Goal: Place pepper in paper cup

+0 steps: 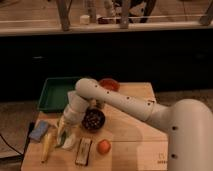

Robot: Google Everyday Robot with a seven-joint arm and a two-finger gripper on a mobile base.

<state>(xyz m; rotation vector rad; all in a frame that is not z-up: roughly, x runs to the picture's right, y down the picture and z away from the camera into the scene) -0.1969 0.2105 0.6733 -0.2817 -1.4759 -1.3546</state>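
My gripper [64,131] hangs at the end of the white arm over the left part of the wooden table [130,130], just left of the dark round bowl [93,120]. A pale paper cup [70,142] sits directly under and slightly right of the gripper, partly hidden by it. A small green shape at the gripper's tip looks like the pepper [59,138], low over the table beside the cup's left rim. I cannot tell whether it is held or lying there.
A yellow banana [47,146] and a blue object [39,131] lie left of the gripper. An orange fruit [103,146] and a dark flat packet [83,151] lie near the front edge. A green tray [54,93] and a red bowl [109,84] stand at the back.
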